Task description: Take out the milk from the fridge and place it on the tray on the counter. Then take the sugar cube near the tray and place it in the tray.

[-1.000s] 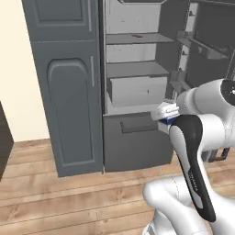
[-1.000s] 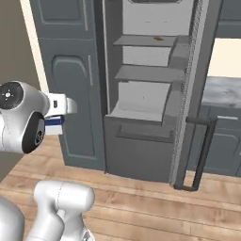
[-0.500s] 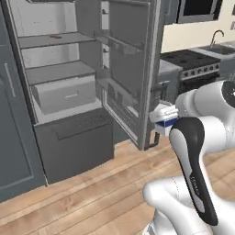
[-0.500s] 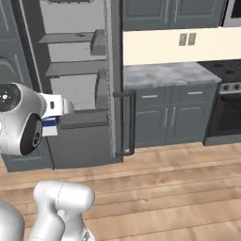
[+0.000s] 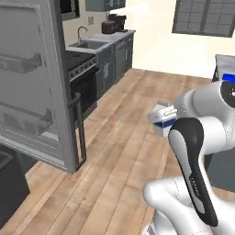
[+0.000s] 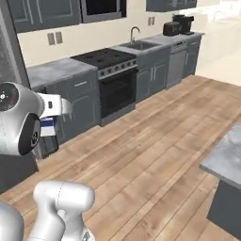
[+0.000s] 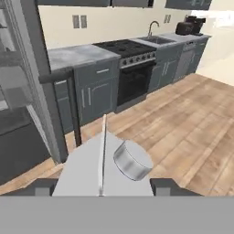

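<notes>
White milk (image 5: pixel 163 120) carton clamped in gripper (image 7: pixel 104 185), fridge (image 5: pixel 39 87) door open.

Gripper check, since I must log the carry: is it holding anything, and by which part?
The gripper holds the milk, one finger on each side of the carton's upper body, below the gabled top.

Pretty clearly a home kitchen: dark grey cabinets (image 6: pixel 80 101) under a marble tabletop (image 6: pixel 52 70), a black stove with oven (image 6: pixel 115 89), a sink with faucet (image 6: pixel 136 43), a coffee maker (image 6: pixel 181 23), an open fridge door (image 5: pixel 34 92), wood plank floor (image 6: pixel 155 160).
</notes>
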